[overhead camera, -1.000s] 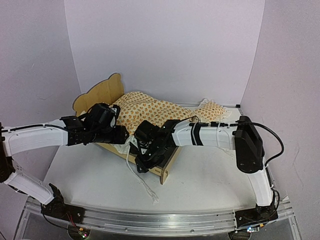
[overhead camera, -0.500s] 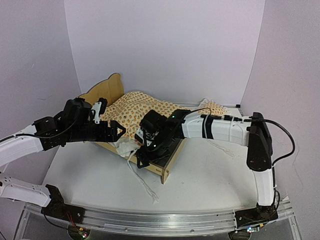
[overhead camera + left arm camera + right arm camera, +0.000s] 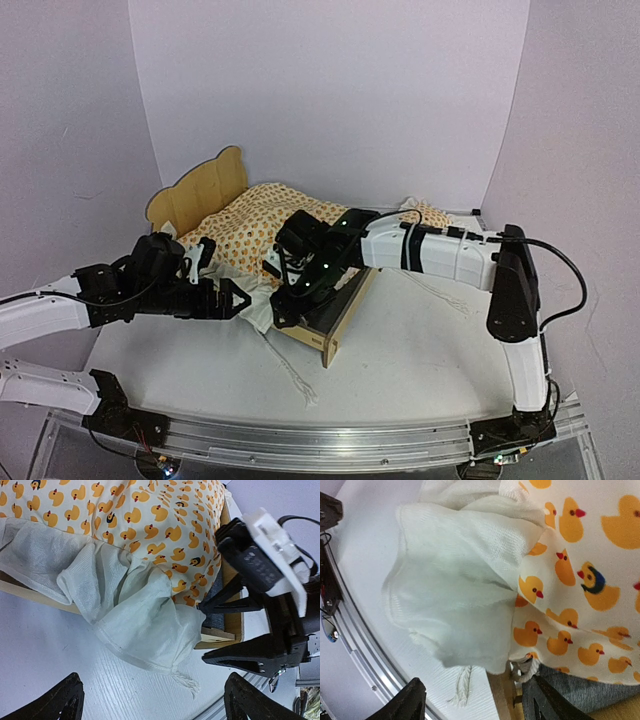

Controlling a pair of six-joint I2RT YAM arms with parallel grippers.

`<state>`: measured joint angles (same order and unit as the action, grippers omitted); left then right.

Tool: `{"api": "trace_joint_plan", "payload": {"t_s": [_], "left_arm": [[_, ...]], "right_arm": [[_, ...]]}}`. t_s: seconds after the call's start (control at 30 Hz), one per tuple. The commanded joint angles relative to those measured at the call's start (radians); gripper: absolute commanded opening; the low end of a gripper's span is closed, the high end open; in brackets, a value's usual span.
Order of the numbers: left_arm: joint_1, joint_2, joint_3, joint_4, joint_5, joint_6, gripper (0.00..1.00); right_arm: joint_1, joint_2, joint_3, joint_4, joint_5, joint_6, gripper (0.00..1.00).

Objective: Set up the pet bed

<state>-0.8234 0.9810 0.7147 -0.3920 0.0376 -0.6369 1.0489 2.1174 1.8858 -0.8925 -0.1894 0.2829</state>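
Note:
The pet bed (image 3: 344, 313) is a plywood frame with a bear-ear headboard (image 3: 205, 186), standing mid-table. Duck-print bedding (image 3: 262, 216) lies in it, and its white ruffle (image 3: 142, 625) spills over the near side rail onto the table. My left gripper (image 3: 238, 298) is open just left of the ruffle, its dark fingers (image 3: 57, 704) holding nothing. My right gripper (image 3: 285, 308) hangs open above the bed's near footboard corner (image 3: 502, 690), where the grey base panel (image 3: 580, 685) shows under the bedding (image 3: 580, 575). The right gripper (image 3: 250, 652) also appears in the left wrist view.
A small matching pillow (image 3: 425, 214) lies on the table behind the right arm, off the bed. A white cord (image 3: 290, 372) trails from the ruffle toward the front edge. Lilac walls close in the back and both sides. A metal rail (image 3: 320, 440) runs along the near edge.
My left gripper has opened, let go of the bedding and drawn back toward the near left. My right gripper has opened wider and shifted slightly by the footboard. The ruffle now hangs loose.

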Motion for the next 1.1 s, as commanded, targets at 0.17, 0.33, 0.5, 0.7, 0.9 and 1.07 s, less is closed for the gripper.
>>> {"api": "trace_joint_plan", "payload": {"t_s": [0.17,0.33,0.5,0.7,0.9,1.07], "left_arm": [[0.004,-0.047,-0.036,0.089,0.029,-0.029,0.98],[0.005,-0.042,-0.053,0.092,0.03,-0.04,0.97],[0.004,-0.036,-0.055,0.093,0.037,-0.038,0.98],[0.004,-0.021,-0.068,0.104,0.054,-0.026,0.98],[0.005,-0.045,-0.162,0.226,0.09,-0.034,0.99],[0.004,-0.057,-0.261,0.401,0.143,-0.036,0.99]], "right_arm": [[0.026,0.061,0.056,-0.002,0.156,-0.14,0.71],[0.036,0.083,0.057,0.001,0.107,-0.091,0.52],[0.057,0.098,0.046,0.025,0.054,-0.03,0.47],[0.055,0.111,-0.011,0.05,0.11,0.022,0.47],[0.016,0.126,-0.042,0.061,0.094,0.145,0.44],[0.004,0.099,-0.059,0.061,0.087,0.14,0.31]]}}
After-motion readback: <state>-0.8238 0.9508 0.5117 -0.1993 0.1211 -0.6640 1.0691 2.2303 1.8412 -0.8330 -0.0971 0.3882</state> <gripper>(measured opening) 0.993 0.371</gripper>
